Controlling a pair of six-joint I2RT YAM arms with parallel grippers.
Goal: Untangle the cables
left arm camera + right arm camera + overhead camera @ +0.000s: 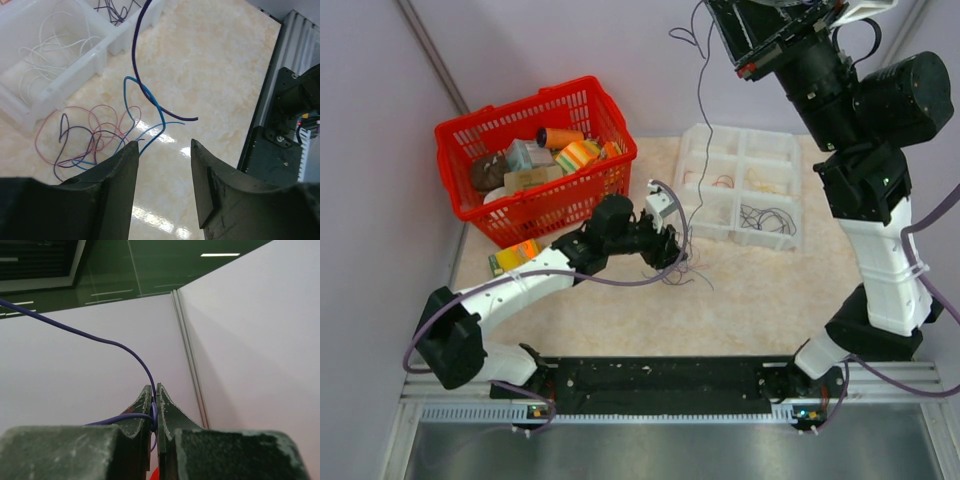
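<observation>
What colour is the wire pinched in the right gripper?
Purple. The wire in the right gripper shows best in the right wrist view.

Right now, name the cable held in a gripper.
The dark purple cable, pinched in the shut right gripper; the blue and pink cables on the table sit in no gripper.

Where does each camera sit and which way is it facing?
Top external: above and behind the robot, looking down on the table, left arm, right arm, red basket, divided tray.
Left wrist: low, looking down past its open left tool at the tangled cables.
Right wrist: raised high, facing a wall corner; right tool shut on a purple cable.
Shared: top and left wrist both show divided tray, tangled cables.
</observation>
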